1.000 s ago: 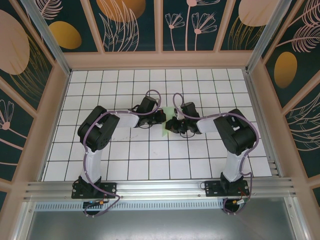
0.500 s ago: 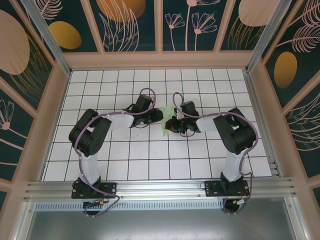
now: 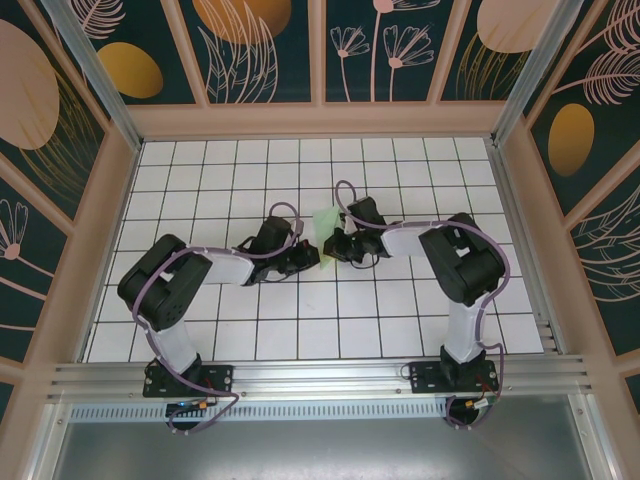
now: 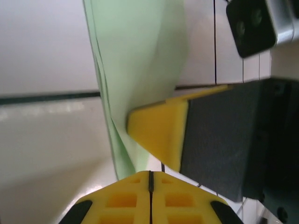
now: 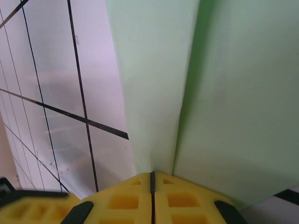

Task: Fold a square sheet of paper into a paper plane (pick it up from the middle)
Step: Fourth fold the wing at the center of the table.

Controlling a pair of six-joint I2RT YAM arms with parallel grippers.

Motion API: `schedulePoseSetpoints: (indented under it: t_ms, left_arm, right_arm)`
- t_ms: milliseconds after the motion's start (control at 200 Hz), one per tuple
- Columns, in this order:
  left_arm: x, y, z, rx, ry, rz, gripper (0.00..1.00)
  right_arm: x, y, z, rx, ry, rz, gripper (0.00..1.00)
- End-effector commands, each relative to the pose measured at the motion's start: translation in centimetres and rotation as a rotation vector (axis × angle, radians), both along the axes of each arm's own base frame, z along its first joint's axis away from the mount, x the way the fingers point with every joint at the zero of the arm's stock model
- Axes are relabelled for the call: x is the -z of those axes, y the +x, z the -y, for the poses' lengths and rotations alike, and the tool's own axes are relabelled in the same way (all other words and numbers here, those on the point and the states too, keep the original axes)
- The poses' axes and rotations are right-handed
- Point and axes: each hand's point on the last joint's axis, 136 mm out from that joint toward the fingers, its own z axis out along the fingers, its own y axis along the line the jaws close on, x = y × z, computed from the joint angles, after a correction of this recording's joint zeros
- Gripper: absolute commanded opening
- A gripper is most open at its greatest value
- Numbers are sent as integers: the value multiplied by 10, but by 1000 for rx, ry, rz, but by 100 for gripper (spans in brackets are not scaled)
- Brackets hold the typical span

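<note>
Top external: noted a sheet of paper near the middle of the white gridded table, between the two wrists. Thin, matte, pale mint green, folded narrow. Outline largely covered by the arms, so exact shape hard to make out. Left end effector and right end effector found close together at the paper's near end.

Left wrist: found its yellow moulded fingers, with recessed pockets, pressed tight together, only a hairline seam between them. Layered paper edges seen running down to just beside the tips; cannot tell whether pinched there or merely alongside. Wedge-shaped yellow tip of the right end effector, on a dark block, seen touching the paper's face. Close range, much blurred.

Right wrist: same yellow pocketed fingers likewise closed to a hairline seam. Smooth paper seen in two flat panels meeting at a straight crease that ends right at the seam. Cannot tell whether gripped or only pressed down. Paper's upper and right edges cut off by the frame.
</note>
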Motion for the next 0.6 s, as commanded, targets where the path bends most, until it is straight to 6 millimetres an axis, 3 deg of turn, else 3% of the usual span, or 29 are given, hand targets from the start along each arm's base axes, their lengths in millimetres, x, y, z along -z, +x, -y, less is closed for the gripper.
schedulePoseSetpoints:
  t_ms: [0,590]
  left_arm:
    - [-25,-3,15,26,-114,32,8]
    - [9,6,7,-15,2,9,3]
  right_arm:
    - [46,-19,20,49,-168,-112,8]
    - [44,-22,17,41,-152,-119,8]
